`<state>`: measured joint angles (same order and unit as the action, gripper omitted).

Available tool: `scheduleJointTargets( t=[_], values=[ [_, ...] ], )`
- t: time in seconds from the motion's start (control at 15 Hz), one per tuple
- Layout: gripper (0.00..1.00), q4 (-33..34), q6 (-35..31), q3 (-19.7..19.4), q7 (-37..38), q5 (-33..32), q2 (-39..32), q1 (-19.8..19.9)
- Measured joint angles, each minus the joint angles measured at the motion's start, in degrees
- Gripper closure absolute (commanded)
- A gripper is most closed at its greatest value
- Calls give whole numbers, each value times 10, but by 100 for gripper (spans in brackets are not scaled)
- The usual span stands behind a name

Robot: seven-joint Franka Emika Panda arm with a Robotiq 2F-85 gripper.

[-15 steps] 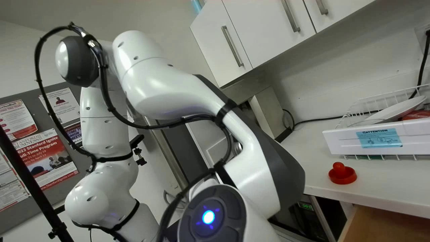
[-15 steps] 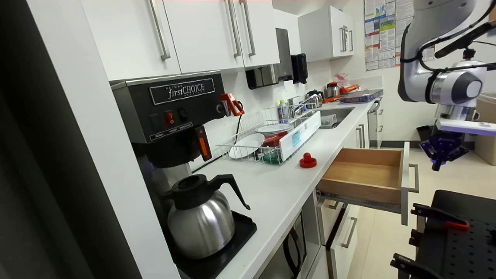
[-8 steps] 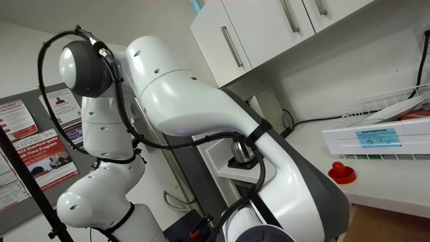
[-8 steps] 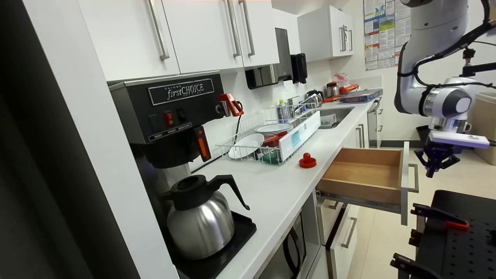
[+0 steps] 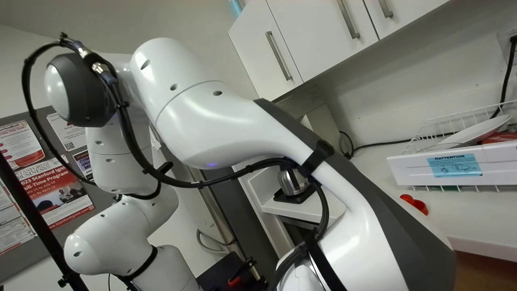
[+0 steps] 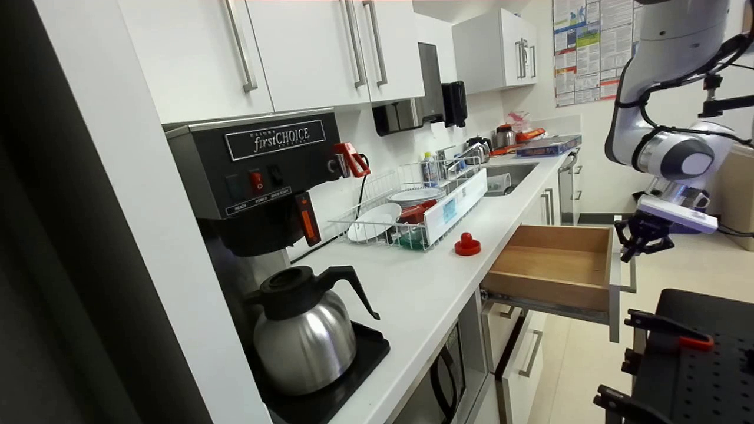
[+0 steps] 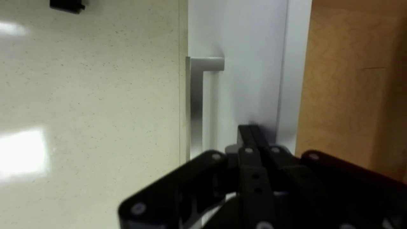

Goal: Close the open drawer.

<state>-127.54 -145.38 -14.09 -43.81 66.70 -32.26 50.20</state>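
drawer juts out from the counter, front panel parallel to it, tool jaws together.

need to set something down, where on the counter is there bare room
The white counter is bare between the black tray under the coffee carafe and the red air hockey mallet. It is crowded at the wire dish rack, holding plates, and by the drawer front, where the gripper hangs close.
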Motion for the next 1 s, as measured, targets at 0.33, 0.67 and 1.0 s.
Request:
scheduleJointTargets(
  t=[0.33, 0.67, 1.0],
  values=[
    [100, 8, 49, 19, -24, 85, -1, 4],
    [100, 31, 69, 30, -31, 159, -19, -33],
    [100, 93, 68, 26, -14, 195, -73, -97]
  ],
)
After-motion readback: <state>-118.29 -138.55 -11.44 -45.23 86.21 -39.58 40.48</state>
